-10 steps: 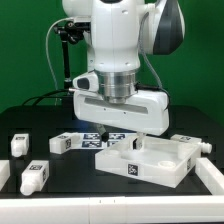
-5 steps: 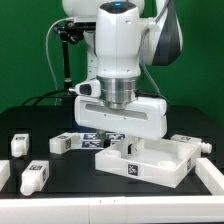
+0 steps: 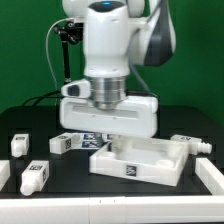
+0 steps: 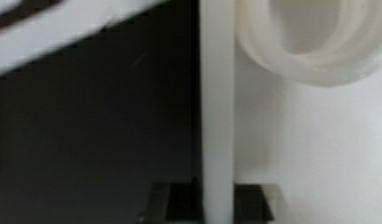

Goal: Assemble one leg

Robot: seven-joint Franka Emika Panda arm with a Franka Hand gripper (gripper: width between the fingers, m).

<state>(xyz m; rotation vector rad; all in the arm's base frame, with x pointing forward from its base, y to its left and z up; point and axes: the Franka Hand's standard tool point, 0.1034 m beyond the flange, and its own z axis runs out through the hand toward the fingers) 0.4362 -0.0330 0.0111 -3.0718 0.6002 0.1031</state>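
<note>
My gripper (image 3: 112, 138) stands low over the far left corner of the large white tray-like panel (image 3: 150, 165). In the wrist view the panel's thin upright wall (image 4: 218, 100) runs between my two dark fingertips (image 4: 179, 200), and the jaws are closed against it from both sides. A round socket (image 4: 312, 45) of the panel shows beside the wall. Small white legs with tag marks lie on the black table: one (image 3: 18, 143) at the far left, one (image 3: 35, 177) at the front left, one (image 3: 65, 141) near my hand, one (image 3: 190, 143) at the right.
The marker board (image 3: 92, 137) lies flat behind the panel, mostly hidden by my hand. A white part (image 3: 212, 176) sticks in at the front right corner. A black stand with cables (image 3: 66, 40) rises at the back left.
My hand has moved toward the exterior view's left and a little lower. The panel has shifted slightly left with it.
</note>
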